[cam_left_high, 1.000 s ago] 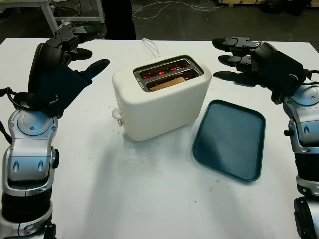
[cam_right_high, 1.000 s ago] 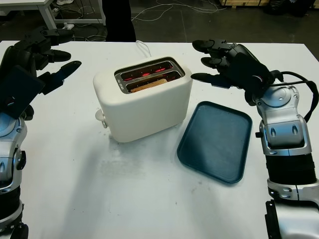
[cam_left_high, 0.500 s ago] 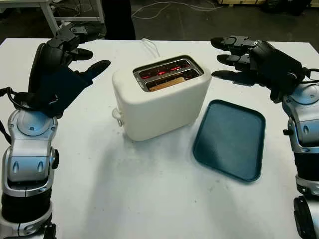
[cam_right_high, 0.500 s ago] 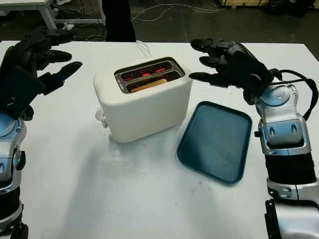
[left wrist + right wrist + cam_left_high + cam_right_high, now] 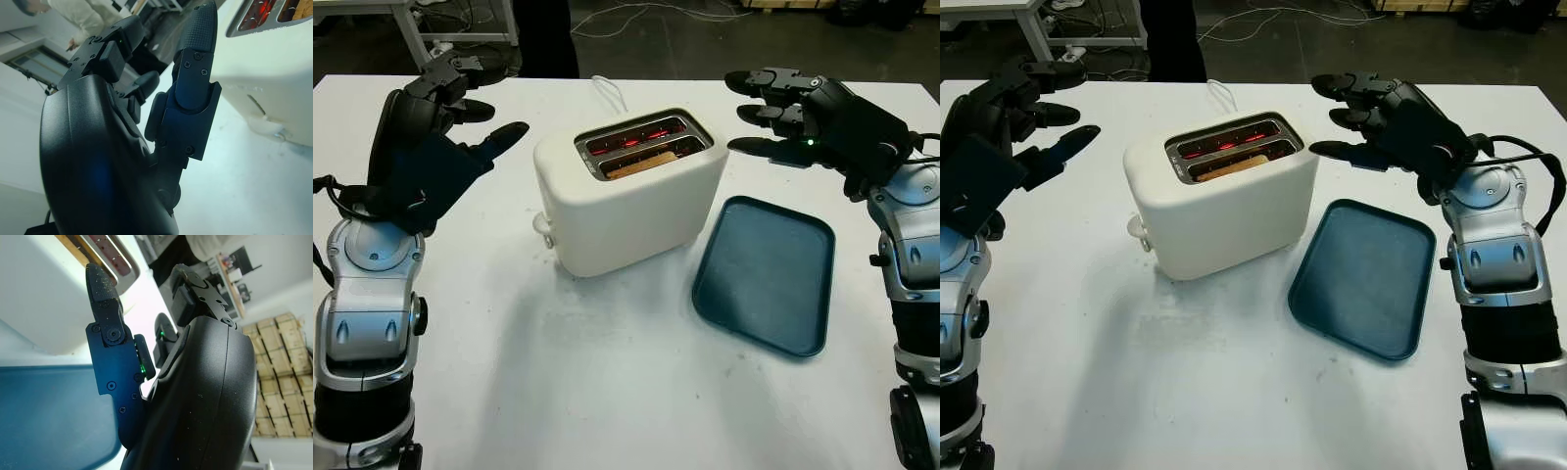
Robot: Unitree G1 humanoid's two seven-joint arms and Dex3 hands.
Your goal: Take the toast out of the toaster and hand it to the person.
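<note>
A cream two-slot toaster (image 5: 631, 196) stands mid-table with its elements glowing red. A slice of toast (image 5: 646, 161) sits low in the nearer slot, its brown edge just showing. My left hand (image 5: 460, 108) hovers open above the table to the toaster's left. My right hand (image 5: 766, 110) is raised open to the toaster's right, its fingers pointing toward the toaster's top. Neither hand touches the toaster. The toaster's side (image 5: 274, 83) and slots (image 5: 105, 254) also appear beside each hand in the wrist views.
A dark blue tray (image 5: 766, 274) lies on the white table (image 5: 607, 372) right of the toaster, below my right hand. The toaster's white cord (image 5: 607, 90) runs off the far edge. A person in dark trousers (image 5: 546, 37) stands beyond the table.
My right hand has edged a little left and up toward the toaster. The left hand has barely shifted. The toast stays down in its slot.
</note>
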